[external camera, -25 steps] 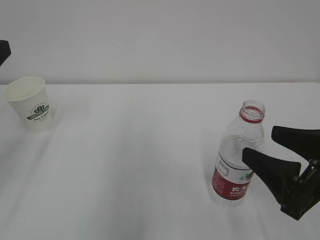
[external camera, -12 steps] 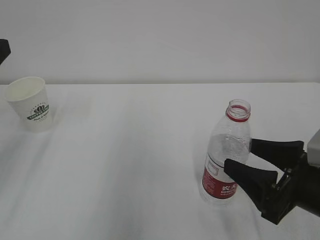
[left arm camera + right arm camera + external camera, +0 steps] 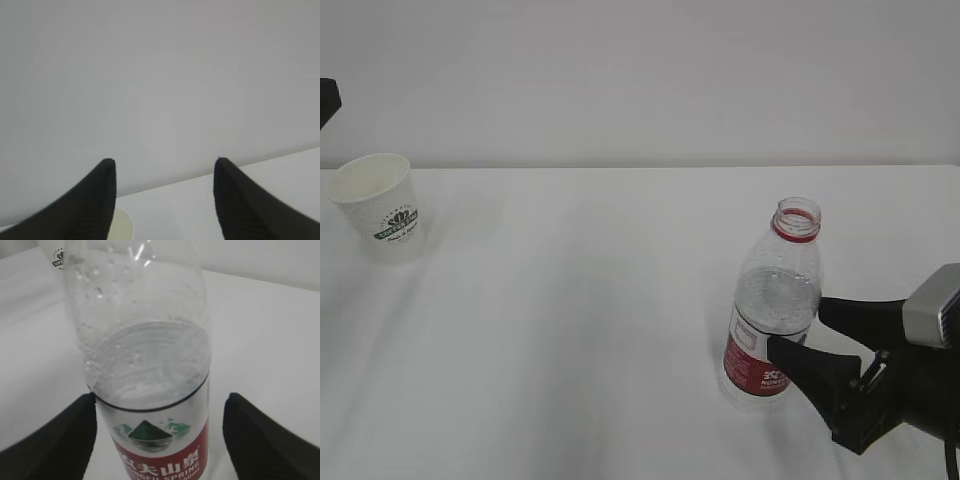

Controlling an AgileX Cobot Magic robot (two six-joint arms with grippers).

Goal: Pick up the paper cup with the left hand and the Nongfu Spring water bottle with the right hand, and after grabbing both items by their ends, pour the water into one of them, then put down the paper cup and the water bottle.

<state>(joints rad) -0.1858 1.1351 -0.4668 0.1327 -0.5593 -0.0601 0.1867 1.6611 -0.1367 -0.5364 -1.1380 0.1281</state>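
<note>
Clear thin plastic Nongfu Spring water bottle (image 3: 772, 312), uncapped, part-full: squashy, spill-prone, near worktop's right edge | right hand (image 3: 808, 338) jaws apart, straddling label: grip low, gently | paper cup (image 3: 379, 207) far-left, light, crushable | left hand (image 3: 162, 200) jaws apart, empty

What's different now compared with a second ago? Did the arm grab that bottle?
The water bottle has shifted left, standing upright again after a slight lean. The right gripper moved left with it, its open fingers on either side of the label; it is not gripping the bottle. The paper cup stayed at the far left, and the left gripper is open above it, holding nothing.
</note>
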